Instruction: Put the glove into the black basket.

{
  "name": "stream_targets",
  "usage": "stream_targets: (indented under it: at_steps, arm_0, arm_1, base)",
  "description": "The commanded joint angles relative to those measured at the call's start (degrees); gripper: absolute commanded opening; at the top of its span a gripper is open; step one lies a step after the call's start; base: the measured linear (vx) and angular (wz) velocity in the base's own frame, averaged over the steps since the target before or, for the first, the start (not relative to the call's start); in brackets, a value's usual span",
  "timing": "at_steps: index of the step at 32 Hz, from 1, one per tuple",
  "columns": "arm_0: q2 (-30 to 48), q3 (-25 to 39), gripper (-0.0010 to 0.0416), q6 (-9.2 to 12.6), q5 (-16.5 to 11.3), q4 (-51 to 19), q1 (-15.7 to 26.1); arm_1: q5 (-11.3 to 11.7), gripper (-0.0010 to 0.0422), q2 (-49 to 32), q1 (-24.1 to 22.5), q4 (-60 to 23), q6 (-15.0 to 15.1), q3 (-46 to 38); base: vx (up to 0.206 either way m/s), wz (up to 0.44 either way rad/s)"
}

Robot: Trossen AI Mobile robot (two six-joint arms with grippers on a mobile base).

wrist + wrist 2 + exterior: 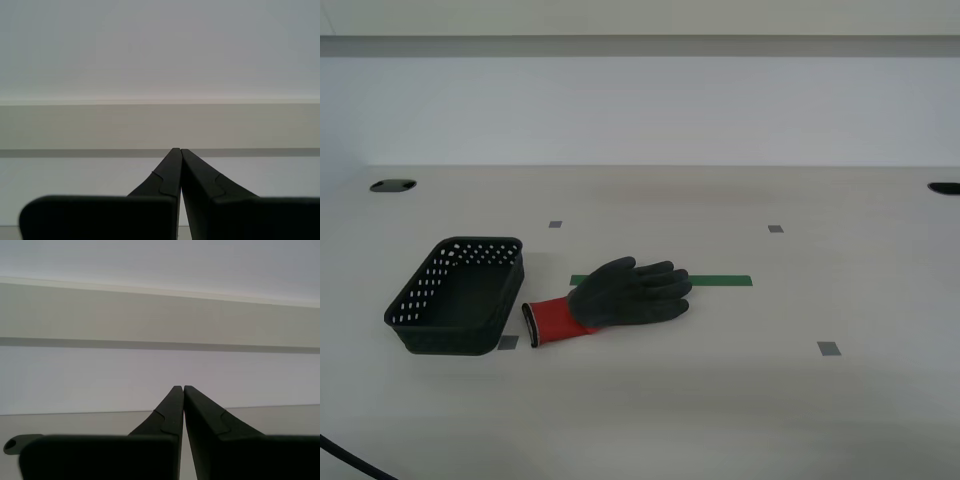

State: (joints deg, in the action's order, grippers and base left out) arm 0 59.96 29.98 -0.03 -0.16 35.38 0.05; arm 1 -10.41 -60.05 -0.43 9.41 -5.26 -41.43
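The glove lies flat on the table in the exterior view, dark fingers toward the exterior view's right, its red cuff toward the basket. The black basket stands empty just beyond the cuff on the exterior view's left, with a narrow gap between them. Neither arm shows in the exterior view. My first gripper is shut and empty, aimed at the far wall. My second gripper is shut and empty, also aimed at the wall over the table's far edge.
A green tape strip lies behind the glove. Small grey squares mark the pale table. Dark cable holes sit at the table's far corners. A black cable crosses the near corner on the exterior view's left.
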Motion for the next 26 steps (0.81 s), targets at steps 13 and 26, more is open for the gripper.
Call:
stream_targets:
  at_steps: [13, 26]
  arm_0:
    - [-0.02, 0.07, 0.0001, 0.0, -0.02, 0.11, -0.02]
    - [-0.02, 0.07, 0.0001, 0.0, 0.0, 0.13, 0.0]
  arm_1:
    - [-1.03, -0.0001, -0.81, -3.85, -26.47, 5.35, -16.55]
    - [-1.05, 0.0, -3.78, -7.72, -42.84, 8.76, -25.7]
  base:
    - [0.0, 0.0]
    - [0.0, 0.0]
